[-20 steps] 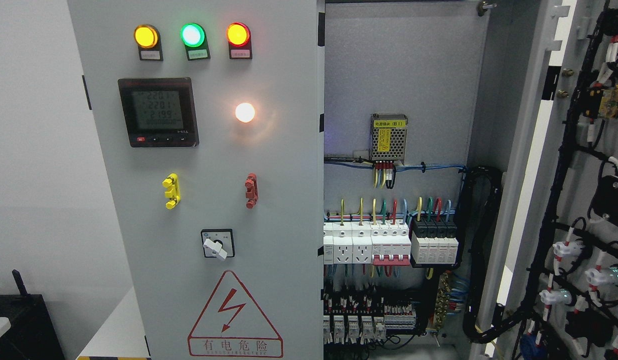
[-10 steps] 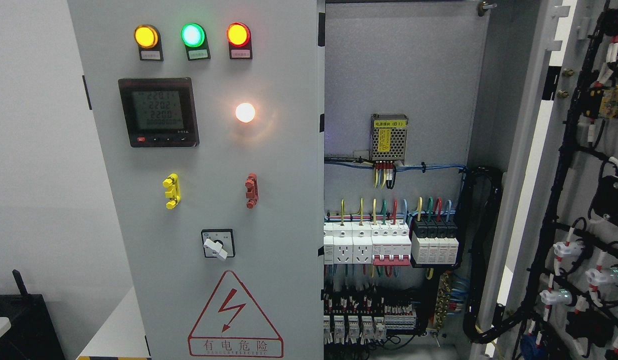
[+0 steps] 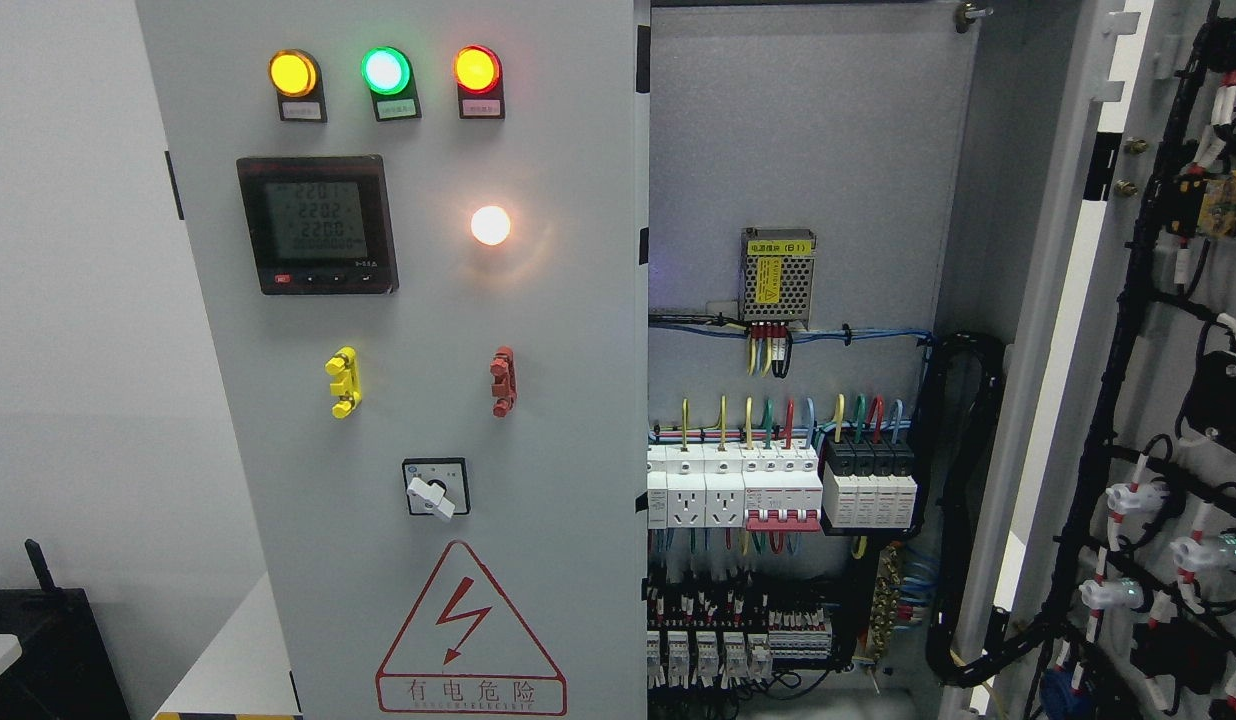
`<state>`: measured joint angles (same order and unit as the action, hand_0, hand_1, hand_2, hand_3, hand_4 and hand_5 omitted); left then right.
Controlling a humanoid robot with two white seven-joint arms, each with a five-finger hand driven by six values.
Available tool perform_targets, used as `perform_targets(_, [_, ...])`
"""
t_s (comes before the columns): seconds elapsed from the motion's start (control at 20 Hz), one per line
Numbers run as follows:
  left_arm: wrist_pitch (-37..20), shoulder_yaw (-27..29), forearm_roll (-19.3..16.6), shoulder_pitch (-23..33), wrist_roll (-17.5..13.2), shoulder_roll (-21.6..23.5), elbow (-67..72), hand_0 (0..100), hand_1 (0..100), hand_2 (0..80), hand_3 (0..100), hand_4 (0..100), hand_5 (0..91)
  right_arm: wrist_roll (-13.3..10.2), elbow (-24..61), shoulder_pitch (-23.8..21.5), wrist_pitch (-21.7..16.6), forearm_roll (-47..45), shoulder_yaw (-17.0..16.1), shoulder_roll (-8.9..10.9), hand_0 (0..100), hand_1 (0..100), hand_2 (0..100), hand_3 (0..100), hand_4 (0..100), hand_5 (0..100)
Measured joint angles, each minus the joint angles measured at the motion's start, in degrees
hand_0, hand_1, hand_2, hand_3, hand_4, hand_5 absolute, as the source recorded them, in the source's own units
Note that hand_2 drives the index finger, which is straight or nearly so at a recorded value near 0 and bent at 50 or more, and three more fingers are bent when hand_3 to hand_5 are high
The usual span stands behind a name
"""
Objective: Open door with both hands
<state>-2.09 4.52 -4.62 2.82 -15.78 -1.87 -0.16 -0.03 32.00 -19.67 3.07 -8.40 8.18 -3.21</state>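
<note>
White wall (image 3: 68,330) backs the grey cabinet I face. Its left door (image 3: 538,420) stands closed; the right door (image 3: 1168,380) is swung open at the picture's right, wiring on its inner face. Between them I see the interior: backplate (image 3: 808,130), breaker row (image 3: 778,490), small power supply (image 3: 777,277). On the left door: meter (image 3: 317,224), warning triangle (image 3: 470,630), rotary switch (image 3: 435,487), yellow, green and red lamps (image 3: 384,71). Neither of my hands shows, so I cannot tell their state.
</note>
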Motion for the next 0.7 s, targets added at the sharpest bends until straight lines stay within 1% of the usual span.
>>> perform_targets(0.2, [-0.1,0.2,0.1,0.0,0.0,-0.1,0.1,0,0,0.0,0,3,0.0,0.2,6.9,-3.5,-1.5,0.0,-0.2,0.97,0,0,0,0,0,0])
perform_targets(0.5, [-0.2,0.3,0.2,0.0,0.0,-0.2,0.1,0,0,0.0,0,3,0.0,0.5,16.3,-7.8,-2.6,-0.1,-0.5,1.9,0,0,0,0,0,0])
perform_targets(0.7, [-0.2,0.4,0.2,0.0,0.0,-0.2,0.1,0,0,0.0,0,3,0.0,0.5,22.4,-11.5,-5.2,-0.2,-0.5,2.31,0,0,0,0,0,0])
